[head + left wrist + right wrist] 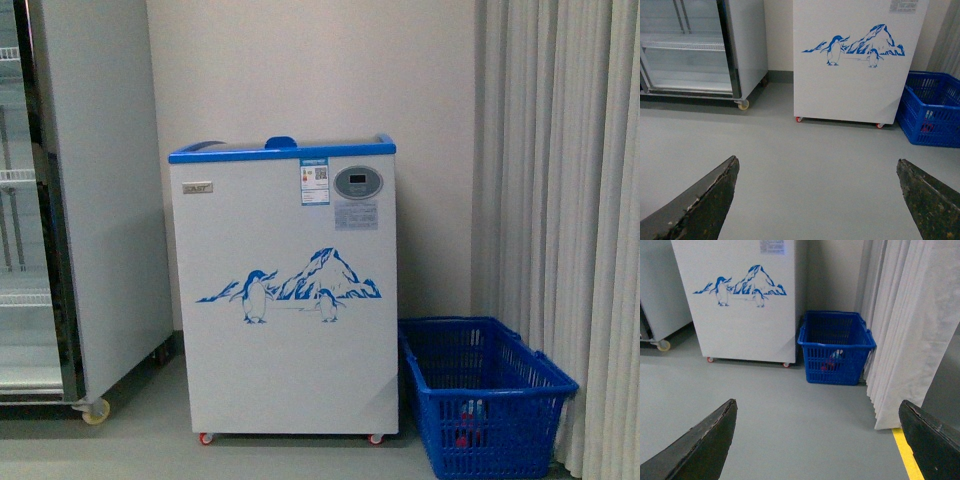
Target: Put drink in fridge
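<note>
White fridge point(285, 330) upright, penguin front toward the robot

The fridge point(285, 370) at frame centre is white with a blue top rim, a blue penguin-and-mountain print and red castors point(206, 438); the basket point(500, 425) at lower right is blue lattice; the curtain point(560, 150) is pale and vertically pleated; the cabinet point(110, 200) at left is grey; the floor point(140, 445) is grey, with a yellow stripe point(907, 457).
</note>
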Action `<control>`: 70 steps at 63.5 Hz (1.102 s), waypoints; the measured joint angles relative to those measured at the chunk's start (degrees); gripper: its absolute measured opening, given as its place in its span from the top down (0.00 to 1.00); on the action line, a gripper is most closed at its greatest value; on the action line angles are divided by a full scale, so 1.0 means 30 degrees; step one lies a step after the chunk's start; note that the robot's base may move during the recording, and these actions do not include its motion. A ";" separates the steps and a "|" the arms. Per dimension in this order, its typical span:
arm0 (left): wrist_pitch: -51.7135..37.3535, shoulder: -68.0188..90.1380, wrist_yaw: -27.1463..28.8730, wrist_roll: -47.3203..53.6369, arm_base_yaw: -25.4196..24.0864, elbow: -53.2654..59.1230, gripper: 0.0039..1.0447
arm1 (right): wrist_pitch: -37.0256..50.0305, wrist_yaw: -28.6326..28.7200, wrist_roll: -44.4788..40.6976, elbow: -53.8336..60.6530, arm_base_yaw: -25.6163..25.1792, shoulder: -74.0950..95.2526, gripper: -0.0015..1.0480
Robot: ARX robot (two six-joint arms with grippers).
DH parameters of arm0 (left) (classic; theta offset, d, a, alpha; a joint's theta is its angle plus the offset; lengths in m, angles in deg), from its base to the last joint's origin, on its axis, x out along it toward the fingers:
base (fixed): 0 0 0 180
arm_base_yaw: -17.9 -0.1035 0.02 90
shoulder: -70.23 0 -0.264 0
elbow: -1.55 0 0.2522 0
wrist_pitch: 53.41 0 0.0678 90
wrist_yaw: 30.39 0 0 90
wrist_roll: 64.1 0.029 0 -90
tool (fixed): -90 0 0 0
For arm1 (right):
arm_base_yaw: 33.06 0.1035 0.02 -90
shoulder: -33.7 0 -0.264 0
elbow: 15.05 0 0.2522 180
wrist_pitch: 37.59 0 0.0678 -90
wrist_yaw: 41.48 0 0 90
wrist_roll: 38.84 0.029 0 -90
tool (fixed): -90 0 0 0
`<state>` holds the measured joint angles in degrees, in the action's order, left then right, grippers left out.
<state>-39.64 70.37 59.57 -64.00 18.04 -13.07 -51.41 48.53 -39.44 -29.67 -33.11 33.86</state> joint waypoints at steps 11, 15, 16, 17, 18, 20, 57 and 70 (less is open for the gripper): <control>0.0000 0.0000 0.0007 0.0007 0.0000 0.0000 0.08 | 0.0000 0.0000 0.0000 0.0000 0.0000 0.0000 0.07; 0.0000 0.0000 0.0007 0.0007 0.0000 0.0000 0.08 | 0.0000 0.0000 0.0000 0.0000 0.0000 0.0000 0.07; 0.0000 0.0000 0.0000 0.0000 0.0000 0.0000 0.08 | 0.0000 0.0000 0.0000 0.0000 0.0000 0.0000 0.07; 0.0000 0.0000 0.0007 0.0000 0.0000 0.0000 0.08 | 0.0000 0.0000 0.0000 0.0000 0.0000 0.0000 0.07; 0.0000 0.0000 0.0007 0.0000 0.0000 0.0000 0.08 | 0.0000 0.0000 0.0000 0.0000 0.0000 0.0000 0.07; 0.0000 0.0000 0.0000 0.0000 0.0000 0.0000 0.08 | 0.0000 0.0000 0.0000 0.0000 0.0000 0.0000 0.07; 0.0000 0.0000 0.0000 0.0000 0.0000 0.0000 0.08 | 0.0000 0.0000 0.0000 0.0000 0.0000 0.0000 0.07; 0.0000 0.0000 0.0007 0.0000 0.0000 0.0000 0.08 | 0.0000 0.0007 0.0000 0.0000 0.0000 0.0000 0.07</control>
<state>-39.64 70.37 59.60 -64.00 18.04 -13.07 -51.41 48.55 -39.44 -29.67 -33.11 33.86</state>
